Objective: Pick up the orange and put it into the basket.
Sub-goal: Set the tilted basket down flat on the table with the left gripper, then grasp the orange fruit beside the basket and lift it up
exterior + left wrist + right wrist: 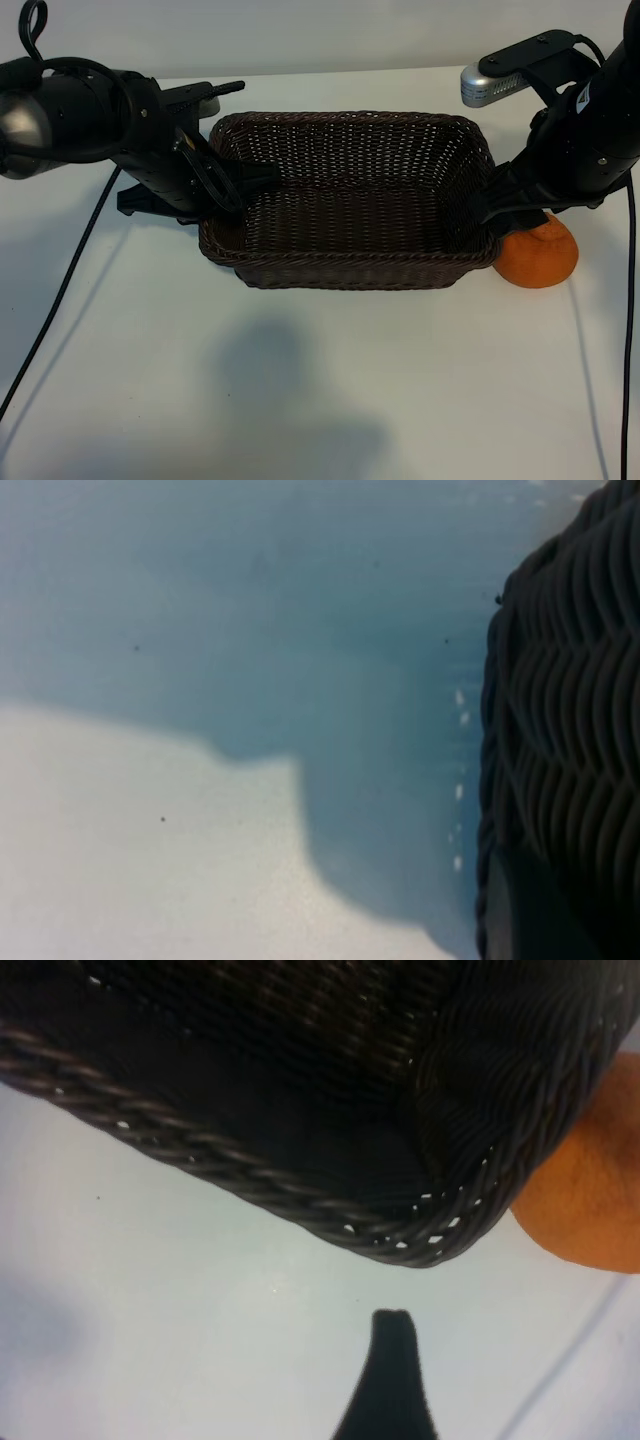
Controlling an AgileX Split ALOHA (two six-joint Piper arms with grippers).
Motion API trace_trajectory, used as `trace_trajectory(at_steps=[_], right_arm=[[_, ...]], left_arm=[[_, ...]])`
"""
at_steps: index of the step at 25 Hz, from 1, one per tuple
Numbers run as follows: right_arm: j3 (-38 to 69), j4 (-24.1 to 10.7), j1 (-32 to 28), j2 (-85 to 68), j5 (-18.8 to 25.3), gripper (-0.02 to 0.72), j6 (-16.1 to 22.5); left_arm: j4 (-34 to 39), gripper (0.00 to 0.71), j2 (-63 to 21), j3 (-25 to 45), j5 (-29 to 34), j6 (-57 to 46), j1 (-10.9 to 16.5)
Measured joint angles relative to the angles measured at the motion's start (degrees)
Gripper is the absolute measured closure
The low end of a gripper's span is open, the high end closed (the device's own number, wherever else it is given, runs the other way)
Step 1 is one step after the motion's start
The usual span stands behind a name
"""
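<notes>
Orange fruit first: the orange (538, 256) sits on the white table (300, 380), touching the wicker basket's (350, 272) outer corner, not yet lifted. Above it the right gripper (515, 212) hangs with jaws spread wide, apparently lining up to take it. Across the basket, the left gripper (225, 185) pinches the rim, jaws narrowed on the weave, likely steadying it. Beyond, 2 arms frame the basket.
</notes>
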Motion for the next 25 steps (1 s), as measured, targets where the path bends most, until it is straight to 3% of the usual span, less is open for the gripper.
trace_trajectory(at_steps=[16, 18, 23, 25], right_arm=[[0.0, 0.0, 0.0, 0.0, 0.0, 0.133, 0.0], [0.0, 0.0, 0.0, 0.0, 0.1, 0.133, 0.0], [0.0, 0.0, 0.0, 0.0, 0.1, 0.133, 0.0], [0.0, 0.0, 0.0, 0.0, 0.2, 0.133, 0.0]], left_arm=[[0.6, 0.538, 0.0, 0.0, 0.8, -2.5, 0.0], [1.6, 0.479, 0.0, 0.0, 1.9, -2.5, 0.0], [3.4, 0.173, -0.1, 0.0, 4.7, -2.5, 0.0], [4.3, 0.083, -0.8, -0.1, 5.7, -2.5, 0.0]])
